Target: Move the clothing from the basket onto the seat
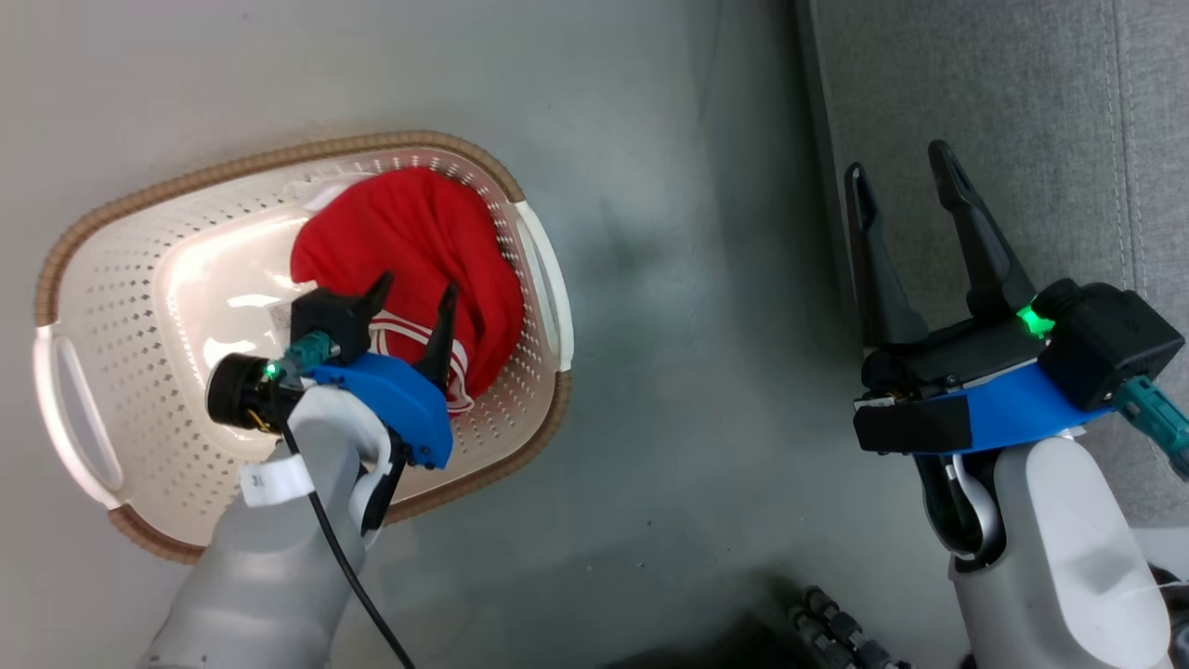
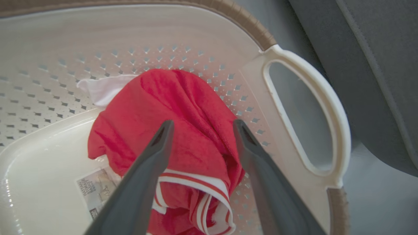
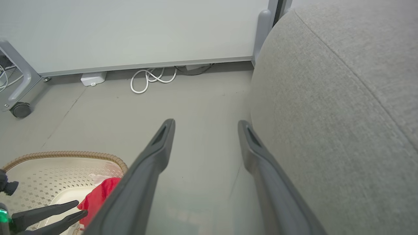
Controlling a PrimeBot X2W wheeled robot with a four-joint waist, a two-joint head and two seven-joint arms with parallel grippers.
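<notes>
The cream perforated basket (image 1: 121, 307) with a brown rim stands on the floor at the left. Red clothing (image 1: 418, 232) with white stripe trim lies bunched against its right wall; whether it is one garment or two I cannot tell. My left gripper (image 1: 415, 293) is inside the basket, open, its fingers straddling the red clothing (image 2: 186, 104) above the striped hem. My right gripper (image 1: 901, 181) stands open and holds nothing, at the left edge of the light-grey seat (image 1: 1022, 111). In the right wrist view the seat (image 3: 333, 114) rises right of the right gripper (image 3: 205, 125).
A barcode sticker (image 2: 93, 191) shows on the basket's bottom beside the clothing. Bare grey floor (image 1: 687, 325) separates basket and seat. Farther off are a white coiled cable (image 3: 150, 78), a wall panel and a caster wheel (image 3: 20, 109).
</notes>
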